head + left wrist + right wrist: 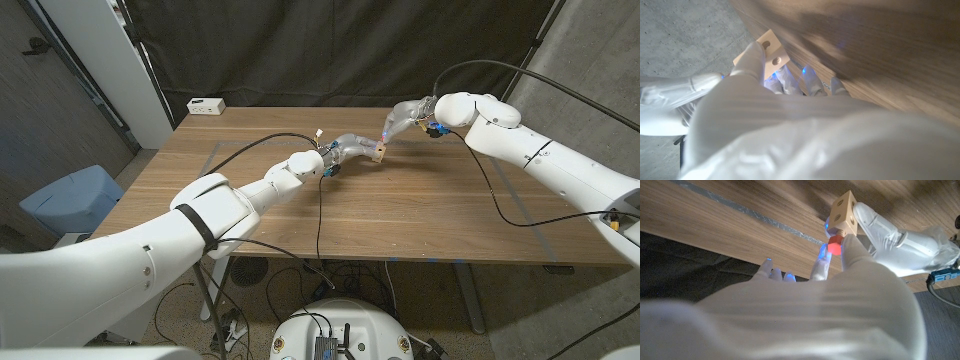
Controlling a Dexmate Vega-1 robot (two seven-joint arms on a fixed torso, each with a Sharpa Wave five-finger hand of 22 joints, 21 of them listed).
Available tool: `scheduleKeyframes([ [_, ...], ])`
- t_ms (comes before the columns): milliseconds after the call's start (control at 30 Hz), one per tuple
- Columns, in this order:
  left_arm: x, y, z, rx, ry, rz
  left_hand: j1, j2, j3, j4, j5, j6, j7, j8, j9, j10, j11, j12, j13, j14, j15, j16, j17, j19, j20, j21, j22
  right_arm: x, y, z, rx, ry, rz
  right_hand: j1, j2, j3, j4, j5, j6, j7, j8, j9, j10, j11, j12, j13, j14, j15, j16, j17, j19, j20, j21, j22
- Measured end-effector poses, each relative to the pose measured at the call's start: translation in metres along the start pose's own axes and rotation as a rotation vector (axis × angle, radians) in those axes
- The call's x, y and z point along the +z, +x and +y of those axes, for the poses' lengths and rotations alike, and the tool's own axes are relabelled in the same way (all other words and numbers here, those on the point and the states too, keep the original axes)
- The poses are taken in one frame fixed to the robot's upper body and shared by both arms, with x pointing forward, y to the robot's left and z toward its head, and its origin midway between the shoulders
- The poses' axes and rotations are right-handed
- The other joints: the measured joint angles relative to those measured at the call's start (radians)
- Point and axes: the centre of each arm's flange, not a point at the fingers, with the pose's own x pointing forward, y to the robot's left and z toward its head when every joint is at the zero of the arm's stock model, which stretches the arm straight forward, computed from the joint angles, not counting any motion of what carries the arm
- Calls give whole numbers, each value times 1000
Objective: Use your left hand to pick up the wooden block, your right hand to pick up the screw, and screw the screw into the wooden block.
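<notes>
Over the table's far middle, my left hand holds the small wooden block off the surface. Two round holes show on a block face in the left wrist view, my left hand's fingers wrapped beside it. My right hand reaches in from the right and pinches the red-headed screw. In the right wrist view the screw has its shaft entering a hole in the block, with my right hand's fingers on the red head and my left hand behind the block.
A white box sits at the table's far left corner. Black cables trail from both arms across the wood. Tape lines mark the surface. A blue seat stands left of the table, with a dark curtain behind.
</notes>
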Motion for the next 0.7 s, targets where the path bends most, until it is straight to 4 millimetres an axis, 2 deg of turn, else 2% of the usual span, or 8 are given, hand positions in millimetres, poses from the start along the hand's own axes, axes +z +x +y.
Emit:
scheduleKeyframes([
  [333, 0, -1, 1, 0, 1, -2, 0, 0, 0, 0, 0, 0, 0, 2, -3, -1, 0, 3, 0, 0, 0, 0, 0, 0, 0, 0, 0, -1, -2, 0, -20, 6, 6, 4, -4, 8, 8, -1, 70, -9, 32, -1, 50, -10, 14, -5, 30, -19, 11, 0, 23, -6, 0, 3],
  [567, 0, -3, -1, -3, 0, -20, 0, 0, 0, 0, -3, 0, 0, 2, -3, 4, 1, 3, -1, 0, 0, 0, 0, 0, 0, 0, 0, 2, -3, 2, -45, 3, 13, 0, -9, 7, 8, -2, 127, -16, 56, -6, 95, -30, 22, -5, 69, -33, 19, 3, 46, -10, 8, 3],
  [700, 0, -5, -2, -5, 1, -33, 0, 0, 0, 0, -3, -3, 3, 2, -3, 4, 1, 3, -2, 0, 0, 0, 0, 0, 0, 0, 0, 3, -3, 1, -62, -7, 21, -14, -22, 3, 21, -2, 159, -19, 68, -7, 122, -42, 22, -5, 91, -40, 25, 3, 57, -11, 8, 2],
])
